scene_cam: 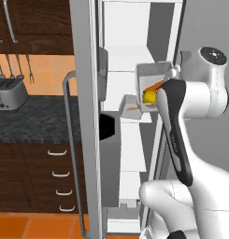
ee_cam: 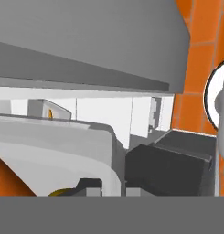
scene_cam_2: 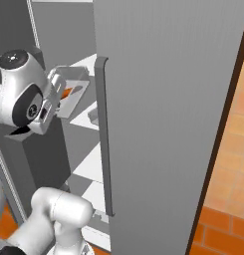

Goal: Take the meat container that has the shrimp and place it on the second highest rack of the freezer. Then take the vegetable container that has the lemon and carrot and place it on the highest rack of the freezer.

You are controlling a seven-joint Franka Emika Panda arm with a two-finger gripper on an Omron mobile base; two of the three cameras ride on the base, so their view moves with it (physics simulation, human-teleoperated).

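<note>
Holding the pale grey, square-walled vegetable container [scene_cam: 151, 77] tipped on its side, your two-finger gripper [scene_cam: 168, 83] is clamped tight on the container's right rim, at about three o'clock of the tray in the left base view. Inside you can see the small bright yellow lemon [scene_cam: 149, 96] low in the tray and the slim orange carrot [scene_cam: 156, 86] just above it, both resting against the lower wall. The container hangs inside the tall grey freezer [scene_cam: 85, 116], in front of its white interior, near the flat white highest rack [scene_cam: 127, 58]. At about seven o'clock of it, the smaller grey meat container [scene_cam: 132, 106] sits on the white shelf below, a speck of pale-orange shrimp [scene_cam: 132, 109] showing in it; from the hand view that tray appears at about ten o'clock.

You should expect the tray to be light and stiff, with thin smooth walls that could slide between the pads. The loose lemon will probably roll and shift the weight, and at this tilt either item could tip out over the open side. I'd judge the rim pinch adequate only if you level the tray before lowering it onto the top shelf.
</note>
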